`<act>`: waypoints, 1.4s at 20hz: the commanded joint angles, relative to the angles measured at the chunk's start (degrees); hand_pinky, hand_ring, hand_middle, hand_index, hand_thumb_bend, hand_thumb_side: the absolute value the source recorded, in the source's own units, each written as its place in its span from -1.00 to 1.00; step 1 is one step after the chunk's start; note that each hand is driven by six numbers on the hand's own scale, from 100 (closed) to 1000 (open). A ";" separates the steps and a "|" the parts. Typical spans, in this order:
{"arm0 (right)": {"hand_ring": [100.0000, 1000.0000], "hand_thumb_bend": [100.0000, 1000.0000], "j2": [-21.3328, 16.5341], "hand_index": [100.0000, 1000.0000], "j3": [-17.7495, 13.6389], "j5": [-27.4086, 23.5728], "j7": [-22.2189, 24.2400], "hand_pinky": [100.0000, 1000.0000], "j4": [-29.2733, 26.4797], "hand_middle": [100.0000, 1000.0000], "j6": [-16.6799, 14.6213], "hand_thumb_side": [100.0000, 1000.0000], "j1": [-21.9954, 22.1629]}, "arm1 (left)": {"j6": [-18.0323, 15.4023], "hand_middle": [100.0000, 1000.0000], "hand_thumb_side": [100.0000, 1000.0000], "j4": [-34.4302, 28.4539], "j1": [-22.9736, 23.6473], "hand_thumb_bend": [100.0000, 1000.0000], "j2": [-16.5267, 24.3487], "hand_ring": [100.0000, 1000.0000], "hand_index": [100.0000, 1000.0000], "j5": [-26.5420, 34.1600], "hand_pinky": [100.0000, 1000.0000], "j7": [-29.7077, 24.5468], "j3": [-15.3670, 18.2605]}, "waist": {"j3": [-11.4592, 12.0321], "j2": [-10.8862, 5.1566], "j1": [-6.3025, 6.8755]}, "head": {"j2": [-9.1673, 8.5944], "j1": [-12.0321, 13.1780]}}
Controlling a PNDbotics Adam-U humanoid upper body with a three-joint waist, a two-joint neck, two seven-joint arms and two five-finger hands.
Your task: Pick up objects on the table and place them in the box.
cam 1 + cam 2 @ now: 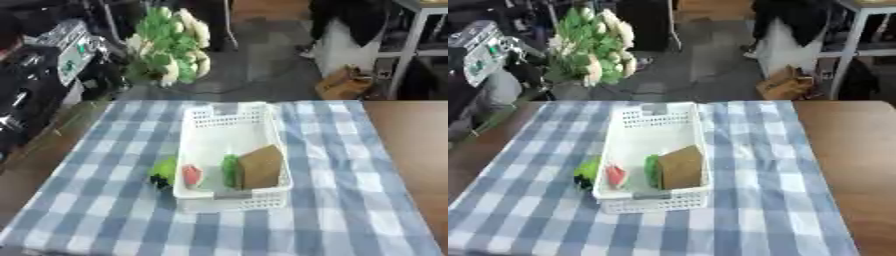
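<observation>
A white perforated basket stands lengthwise in the middle of the blue-and-white checked cloth. Inside its near end lie a red piece, a green object and a brown cardboard-coloured box leaning against the right wall. Outside, touching the basket's near left wall, a bright green object with a dark part rests on the cloth. Only my left hand shows in the views.
A bunch of green and white artificial flowers is held up in my left hand at the table's far left edge. Dark equipment crowds the left side. Bare brown tabletop lies right of the cloth. A person stands by a rack at the far right.
</observation>
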 commanded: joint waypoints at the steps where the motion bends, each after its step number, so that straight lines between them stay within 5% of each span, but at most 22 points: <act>1: -0.08 -1.00 -0.17 -0.20 0.28 0.09 -0.05 -0.04 -0.87 -0.30 0.24 -0.06 -0.72 | 0.24 -1.00 -0.61 -1.17 -2.79 -1.00 0.40 -1.00 -0.49 0.38 -1.00 -0.15 0.24 | -0.15 -1.45 0.75 | -0.10 -0.32; 15: -0.08 -1.00 1.56 -0.20 0.99 -0.84 0.19 -0.04 -0.87 -0.31 0.70 -0.07 -1.38 | 0.03 -1.00 -0.62 7.53 -11.30 -1.00 -13.68 -1.00 -0.49 -3.59 -1.00 2.55 1.37 | -2.22 -1.65 0.64 | -0.37 0.41; 28: -0.08 -1.00 2.38 -0.21 1.36 -1.57 0.54 -0.04 -0.87 -0.31 0.64 -0.09 -1.74 | 1.24 -1.00 -0.62 14.10 -11.68 -1.00 -22.75 -1.00 -0.48 -5.23 -1.00 8.73 3.88 | -3.25 -1.52 0.31 | -0.43 1.18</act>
